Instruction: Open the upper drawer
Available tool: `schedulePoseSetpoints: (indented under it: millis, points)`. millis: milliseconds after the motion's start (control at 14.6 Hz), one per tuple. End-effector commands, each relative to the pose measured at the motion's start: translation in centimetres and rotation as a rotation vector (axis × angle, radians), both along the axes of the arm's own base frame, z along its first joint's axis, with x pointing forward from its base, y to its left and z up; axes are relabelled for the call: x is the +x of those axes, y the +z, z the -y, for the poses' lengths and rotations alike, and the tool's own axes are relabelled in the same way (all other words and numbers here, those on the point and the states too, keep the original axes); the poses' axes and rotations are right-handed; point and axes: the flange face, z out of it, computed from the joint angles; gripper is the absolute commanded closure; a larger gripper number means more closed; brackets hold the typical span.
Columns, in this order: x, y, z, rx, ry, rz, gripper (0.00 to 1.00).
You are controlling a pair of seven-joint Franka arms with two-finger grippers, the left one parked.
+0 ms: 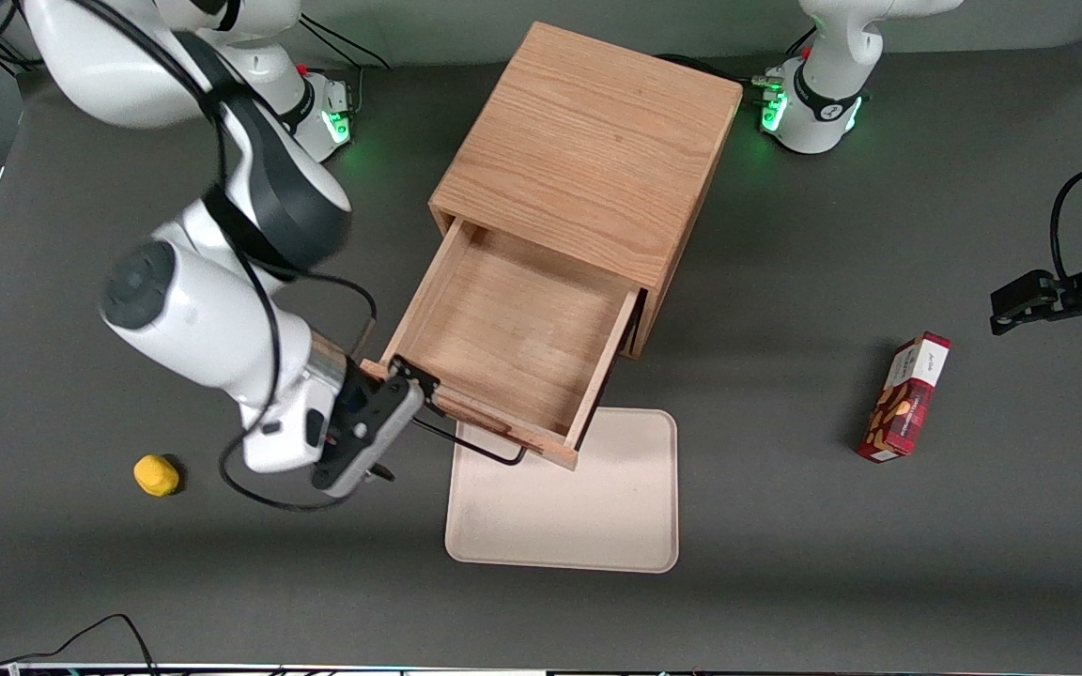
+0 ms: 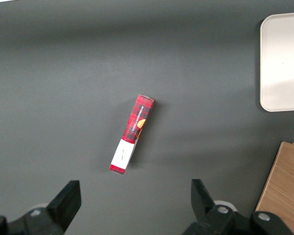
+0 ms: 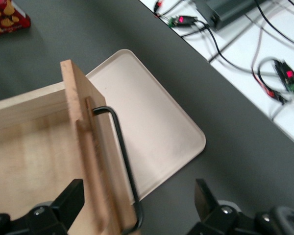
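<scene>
The jaws of the gripper [image 1: 407,399] are being held spread wide, clasping nothing, astride the black handle [image 3: 123,161] at the upper drawer's [image 1: 503,343] working-arm end, apparently because the drawer is already drawn out of the cabinet [image 1: 588,150], overhanging the tray [image 1: 597,516] on the counter [image 1: 785,563] toward 6 o'clock.

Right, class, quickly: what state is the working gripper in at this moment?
Gripper: open, fingers spread either side of the upper drawer front and its black wire handle, holding nothing.
</scene>
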Motion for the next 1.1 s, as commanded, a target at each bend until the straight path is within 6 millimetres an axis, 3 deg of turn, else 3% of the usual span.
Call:
schedulePoseSetpoints:
  millis: [0, 205, 342, 479, 616, 753, 822, 1027]
  points:
    - [-4.5, 5.2, 6.6, -0.162, -0.169, -0.025, 0.0]
    - [-9.1, 7.5, 16.2, -0.263, -0.327, 0.022, 0.0]
    - [-12.0, 8.0, 22.3, -0.276, -0.442, 0.022, 0.0]
    - [-14.9, 7.9, 27.0, -0.256, -0.596, -0.011, 0.0]
    - [-16.9, 8.2, 30.1, -0.228, -0.688, -0.037, 0.0]
    - [-17.6, 9.0, 33.9, -0.214, -0.745, -0.081, 0.0]
    - [-17.3, 10.2, 34.5, -0.199, -0.76, -0.09, 0.0]
    - [-14.0, 10.6, 34.5, -0.187, -0.776, -0.114, 0.0]
